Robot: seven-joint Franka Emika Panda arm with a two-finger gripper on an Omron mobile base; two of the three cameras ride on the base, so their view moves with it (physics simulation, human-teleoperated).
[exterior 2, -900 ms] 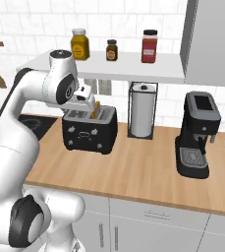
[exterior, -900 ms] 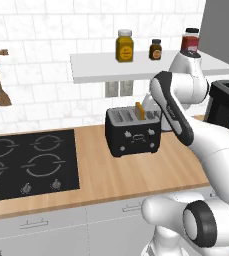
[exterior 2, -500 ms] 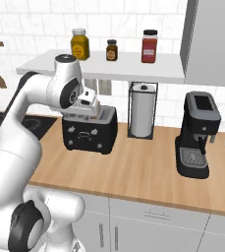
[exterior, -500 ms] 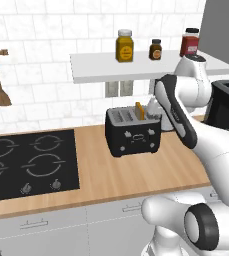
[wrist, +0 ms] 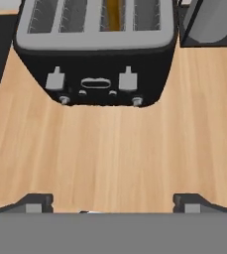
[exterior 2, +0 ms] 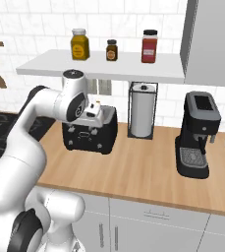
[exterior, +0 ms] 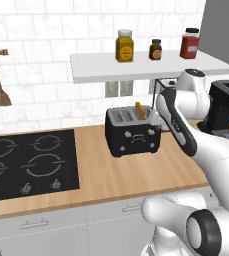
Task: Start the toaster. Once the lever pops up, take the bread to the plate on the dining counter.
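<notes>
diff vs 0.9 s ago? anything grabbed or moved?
Only the arm moved: its wrist moved lower, in front of the toaster. Nothing was grabbed or released; the tool is open, its fingertips wide apart above the worktop. The bread stands in the same slot as before; toaster, jars and base unmoved.

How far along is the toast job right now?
Done: nothing visible yet. The bread stands tall out of a slot of the toaster, and both front levers sit high, so it looks unstarted. In hand: the open, empty gripper hangs above the worktop in front of the toaster, looking at its levers. Left: press the lever, wait for the pop, carry the bread to the plate.
</notes>
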